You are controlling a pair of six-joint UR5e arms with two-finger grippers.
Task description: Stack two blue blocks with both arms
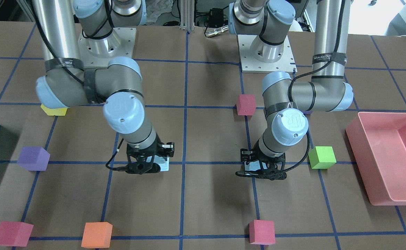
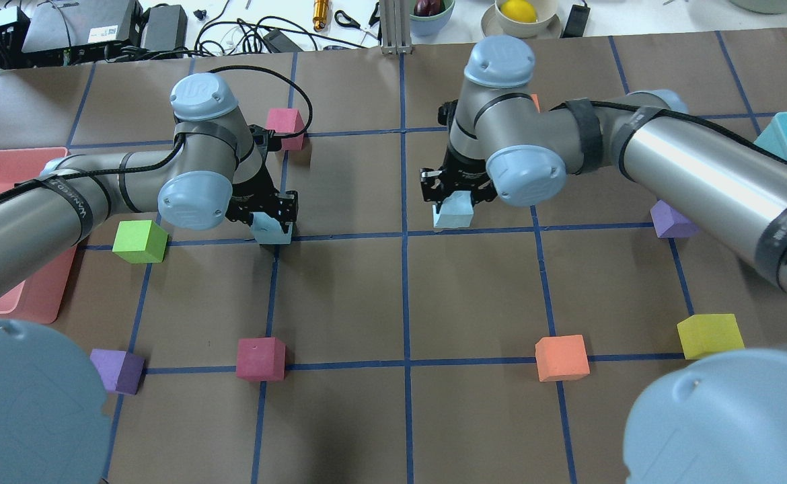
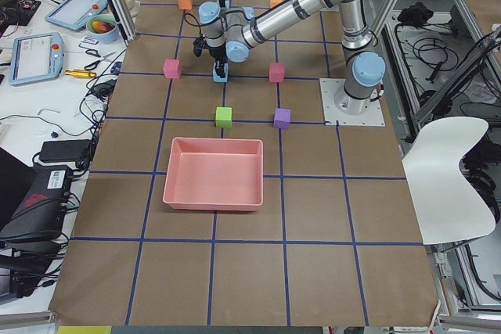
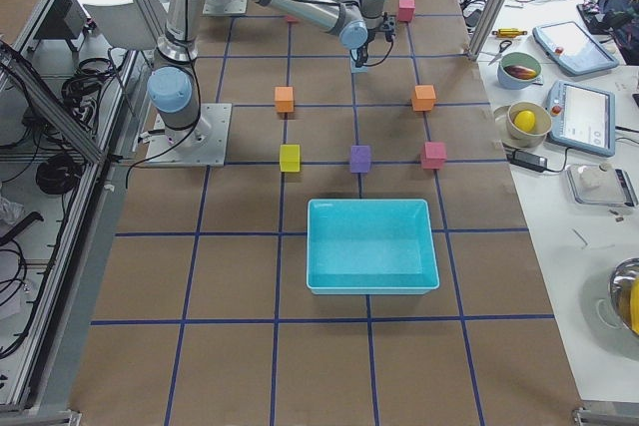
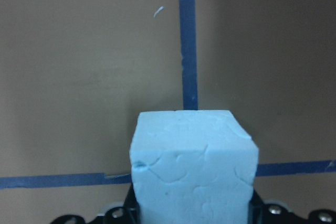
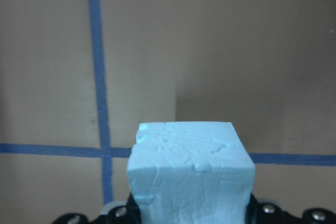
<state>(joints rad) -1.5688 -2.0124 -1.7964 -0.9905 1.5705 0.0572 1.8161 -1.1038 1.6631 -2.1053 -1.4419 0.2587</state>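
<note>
dented, crackle-skinned sky-blue foam cube [image 5: 191, 166] sits between the left gripper's closing fingers; a second sky-blue cube [image 6: 190, 169] is pinched by the right gripper [image 2: 454, 202]. only the second hangs low over the brown paper table [image 2: 340, 296], well apart from the first, so i'd judge the grasping nearly done, with bringing together and stacking left.

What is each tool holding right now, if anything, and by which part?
Only the right holds one so far. The left tool is still closing on a blue block by opposite side faces; the right tool grips the second blue block by its opposite side faces.
</note>
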